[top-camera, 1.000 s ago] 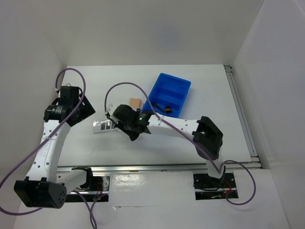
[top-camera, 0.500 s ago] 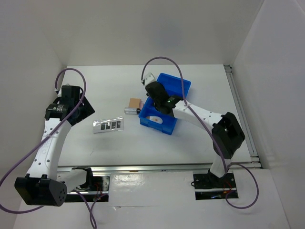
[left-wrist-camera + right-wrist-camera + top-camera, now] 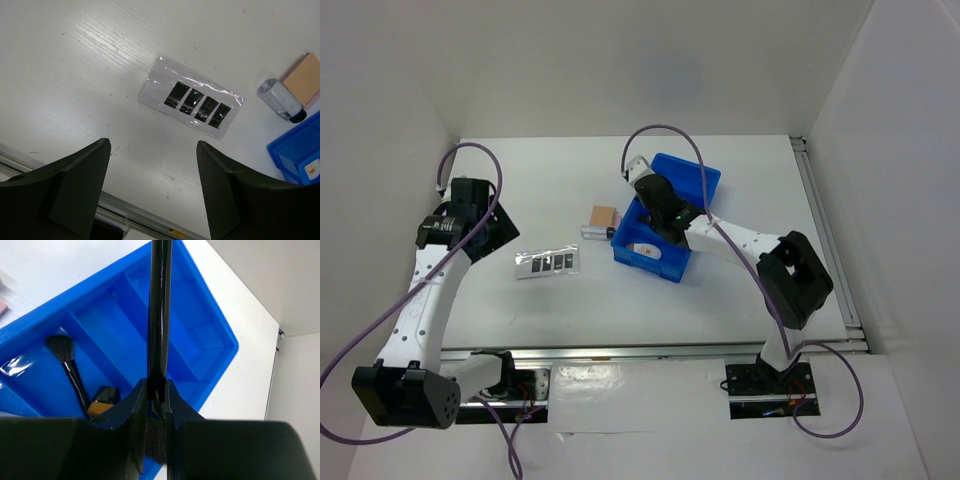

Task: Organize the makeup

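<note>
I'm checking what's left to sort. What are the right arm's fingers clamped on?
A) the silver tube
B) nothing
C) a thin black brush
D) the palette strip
C: in the right wrist view the right fingers pinch a thin black brush above the blue bin; the palette strip and silver tube lie outside it.

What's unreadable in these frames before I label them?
- Top view: black brush, hidden under the right gripper.
- Right wrist view: orange item in the blue bin, half behind the gripper; brush handle cut off by the top edge.
- Left wrist view: blue bin cut by the right edge.
</note>
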Controlling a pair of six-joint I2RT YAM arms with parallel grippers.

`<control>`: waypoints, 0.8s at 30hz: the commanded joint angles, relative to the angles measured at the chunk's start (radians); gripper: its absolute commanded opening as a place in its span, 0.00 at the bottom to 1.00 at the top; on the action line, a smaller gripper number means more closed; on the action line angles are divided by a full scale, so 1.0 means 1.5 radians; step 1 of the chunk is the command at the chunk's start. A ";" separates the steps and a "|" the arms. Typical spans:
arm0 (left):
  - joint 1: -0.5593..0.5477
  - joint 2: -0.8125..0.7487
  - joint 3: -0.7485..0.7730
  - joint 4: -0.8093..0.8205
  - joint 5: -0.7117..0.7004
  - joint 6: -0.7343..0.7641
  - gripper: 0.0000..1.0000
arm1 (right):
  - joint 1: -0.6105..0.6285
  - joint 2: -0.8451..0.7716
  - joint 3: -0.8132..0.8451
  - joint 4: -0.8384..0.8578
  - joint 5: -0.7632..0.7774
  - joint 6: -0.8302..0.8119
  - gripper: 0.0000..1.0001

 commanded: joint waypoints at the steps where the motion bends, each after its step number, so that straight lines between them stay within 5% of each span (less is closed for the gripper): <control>1: -0.002 0.006 0.016 0.002 -0.013 -0.012 0.83 | -0.001 0.008 -0.015 0.042 -0.017 -0.009 0.00; 24: -0.002 0.000 0.003 0.010 -0.001 -0.012 0.83 | 0.014 0.005 -0.076 -0.007 -0.052 0.024 0.00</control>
